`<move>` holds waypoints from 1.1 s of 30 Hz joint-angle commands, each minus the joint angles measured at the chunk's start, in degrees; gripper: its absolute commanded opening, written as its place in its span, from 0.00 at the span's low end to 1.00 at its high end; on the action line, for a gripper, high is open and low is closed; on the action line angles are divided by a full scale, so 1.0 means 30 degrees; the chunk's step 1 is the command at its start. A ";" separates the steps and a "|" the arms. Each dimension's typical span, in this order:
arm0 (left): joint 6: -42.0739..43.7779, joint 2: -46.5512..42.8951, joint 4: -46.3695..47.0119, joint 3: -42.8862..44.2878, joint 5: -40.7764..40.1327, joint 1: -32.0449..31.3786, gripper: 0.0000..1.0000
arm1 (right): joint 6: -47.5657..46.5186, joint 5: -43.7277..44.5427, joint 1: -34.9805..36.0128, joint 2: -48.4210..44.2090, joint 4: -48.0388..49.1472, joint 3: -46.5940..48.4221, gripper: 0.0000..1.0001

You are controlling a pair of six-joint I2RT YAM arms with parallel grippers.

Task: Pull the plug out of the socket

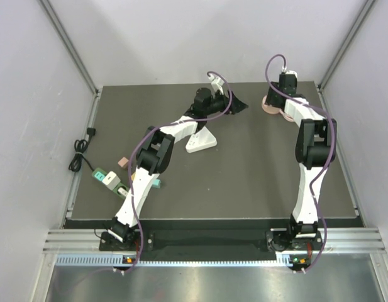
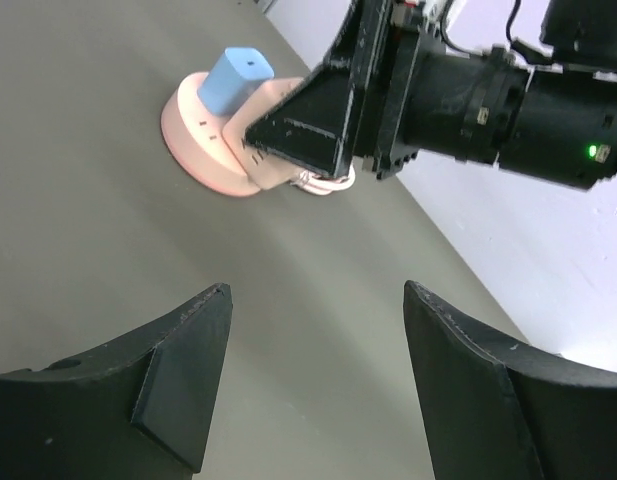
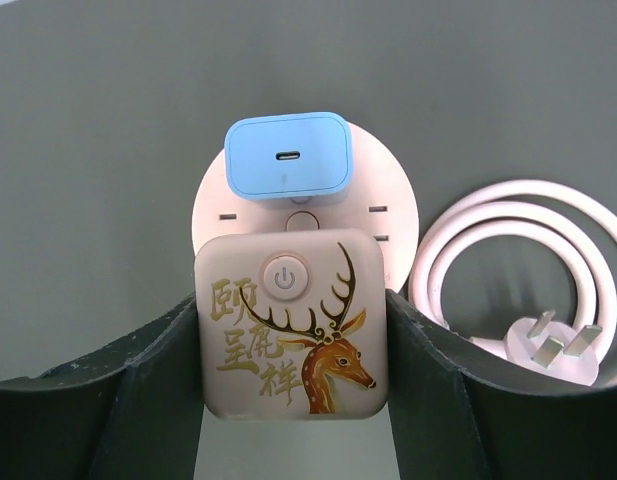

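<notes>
A round pink socket [image 3: 396, 212] lies on the dark table at the back right [image 1: 271, 107]. Two plugs sit in it: a blue one [image 3: 288, 158] and a square pink plug [image 3: 291, 345] with a deer picture and a power button. My right gripper [image 3: 291, 298] is over the socket, and its two fingers press against the left and right sides of the deer plug. My left gripper [image 2: 317, 290] hovers open and holds nothing, a short way left of the socket [image 2: 193, 150], with the blue plug [image 2: 236, 78] visible in its view.
The socket's white cable [image 3: 518, 260] is coiled just right of it, with its pinned end lying flat. A white block [image 1: 200, 141] rests mid-table. Small adapters [image 1: 107, 178] and a black cord [image 1: 80, 151] lie at the left edge.
</notes>
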 commanded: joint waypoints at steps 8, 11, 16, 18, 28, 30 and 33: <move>-0.1158 0.0658 0.1776 0.1139 0.0617 0.0095 0.73 | 0.0236 -0.0282 0.0160 -0.6266 0.0947 -0.7244 0.00; -0.1187 0.0658 0.1806 0.1110 0.0646 0.0095 0.73 | 0.0442 -0.0342 0.0248 -0.7529 0.1795 -0.9267 0.02; -0.1129 0.0599 0.1776 0.1139 0.0705 0.0037 0.73 | 0.1057 -0.1888 0.0248 -0.7652 0.1681 -0.9595 0.32; -0.0836 0.0511 0.1660 0.1139 0.0734 0.0008 0.74 | 0.1613 -0.2507 0.0248 -0.7739 0.1621 -0.9389 0.40; 0.0657 0.0130 0.0488 0.1110 0.0558 -0.0373 0.78 | 0.6155 -0.6759 0.0160 -0.9113 0.3113 -1.0880 0.83; 0.1038 -0.0045 0.0137 0.1051 0.0441 -0.0374 0.79 | 0.6214 -0.6758 0.0189 -0.9291 0.3408 -1.1087 0.88; 0.1507 -0.0279 -0.0186 0.0963 0.0237 -0.0519 0.80 | 0.6418 -0.6729 0.0073 -0.9496 0.3612 -1.1146 0.91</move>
